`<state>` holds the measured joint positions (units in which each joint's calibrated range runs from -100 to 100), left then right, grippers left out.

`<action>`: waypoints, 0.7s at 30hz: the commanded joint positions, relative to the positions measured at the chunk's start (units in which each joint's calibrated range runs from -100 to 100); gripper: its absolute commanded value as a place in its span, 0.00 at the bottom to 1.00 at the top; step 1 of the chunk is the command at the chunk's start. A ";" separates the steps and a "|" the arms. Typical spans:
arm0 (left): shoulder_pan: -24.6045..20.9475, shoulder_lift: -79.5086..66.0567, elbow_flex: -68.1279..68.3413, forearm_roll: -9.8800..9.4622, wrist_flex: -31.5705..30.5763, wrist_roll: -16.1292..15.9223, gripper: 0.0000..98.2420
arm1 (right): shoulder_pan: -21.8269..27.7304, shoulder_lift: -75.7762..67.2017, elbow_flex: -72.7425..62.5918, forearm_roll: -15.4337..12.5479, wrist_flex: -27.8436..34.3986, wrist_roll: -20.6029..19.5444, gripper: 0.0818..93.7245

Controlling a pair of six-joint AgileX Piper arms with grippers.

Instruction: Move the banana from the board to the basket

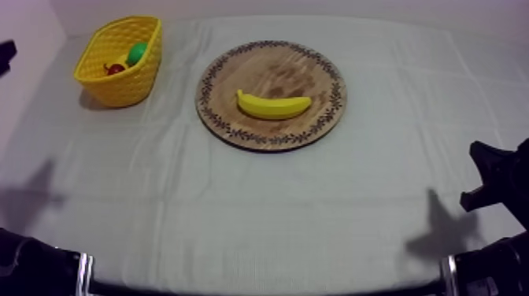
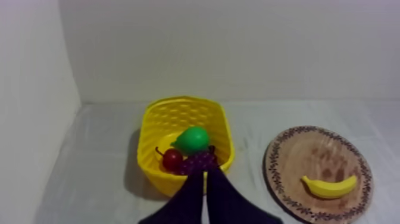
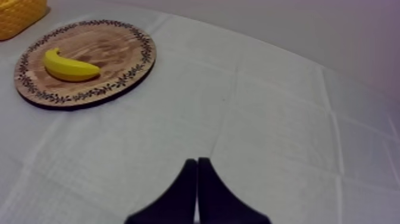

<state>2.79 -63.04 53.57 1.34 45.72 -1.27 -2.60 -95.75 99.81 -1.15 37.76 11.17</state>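
1. Cuts the yellow basket (image 3: 18,15) off at the picture edge in the right wrist view.
2. From above, hides most of the pear (image 1: 137,53) and small red fruit (image 1: 115,69) behind the basket wall.
3. Screens the grapes (image 2: 197,162) partly behind left gripper (image 2: 205,174) tips.

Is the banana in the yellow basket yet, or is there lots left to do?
Not yet. The banana lies on the wooden board, so nothing is done. The yellow basket holds a pear, a small red fruit and grapes. Nothing is in hand: the left gripper and right gripper are shut, empty, away from the board. Left to do: grasp the banana, lift it, put it in the basket.
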 commanded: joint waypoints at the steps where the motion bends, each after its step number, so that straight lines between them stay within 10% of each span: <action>1: 0.54 11.03 -19.56 0.40 5.79 -0.42 0.00 | 0.00 0.00 -0.03 0.00 -0.02 0.04 0.00; 21: 15.72 45.52 -59.26 -5.43 24.10 -1.94 0.00 | 0.00 0.00 -0.03 0.00 -0.02 0.04 0.00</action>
<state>16.09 -21.07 -2.98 -3.57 69.42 -3.16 -2.60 -95.75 99.81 -1.15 37.76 11.20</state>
